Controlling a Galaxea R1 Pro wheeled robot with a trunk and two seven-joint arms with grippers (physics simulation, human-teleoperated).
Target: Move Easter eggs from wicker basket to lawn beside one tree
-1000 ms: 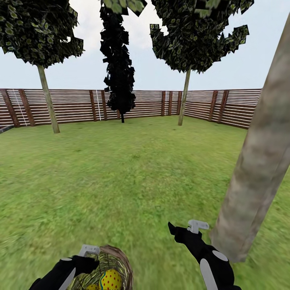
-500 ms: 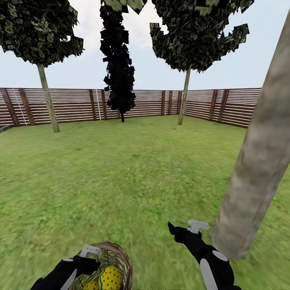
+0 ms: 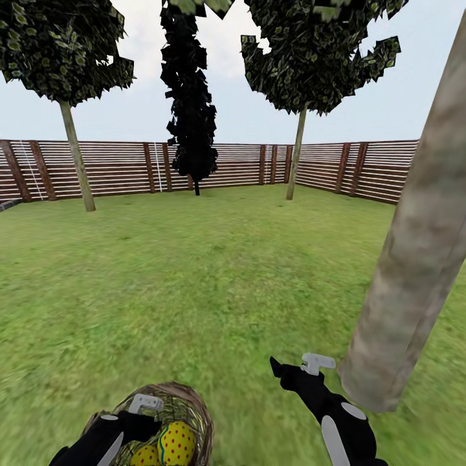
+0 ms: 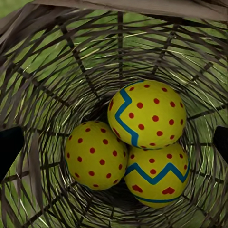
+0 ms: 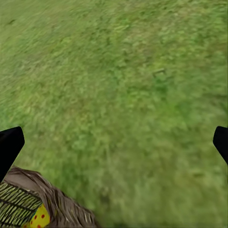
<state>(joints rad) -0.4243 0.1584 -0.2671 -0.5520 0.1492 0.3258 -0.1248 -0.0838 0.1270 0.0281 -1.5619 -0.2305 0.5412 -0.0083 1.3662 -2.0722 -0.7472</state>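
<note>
Left hand [image 4: 114,142] over basket [image 4: 47,71] — open

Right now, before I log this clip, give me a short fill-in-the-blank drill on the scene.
1. The wicker basket holds ___ Easter eggs.
2. The left gripper hangs over the ___.
3. The right gripper hovers over bare ___.
4. The nearest tree stands on the robot's ___ side.

Missing words: three; basket; lawn; right

Looking down into the round brown open-weave wicker basket [image 4: 52,61]. I count three yellow eggs touching: one red-dotted [image 4: 95,154], one dotted with blue zigzag [image 4: 149,114], one with blue zigzag band [image 4: 156,178]. My dark fingertips [image 4: 9,147] flank them, spread wide.
</note>
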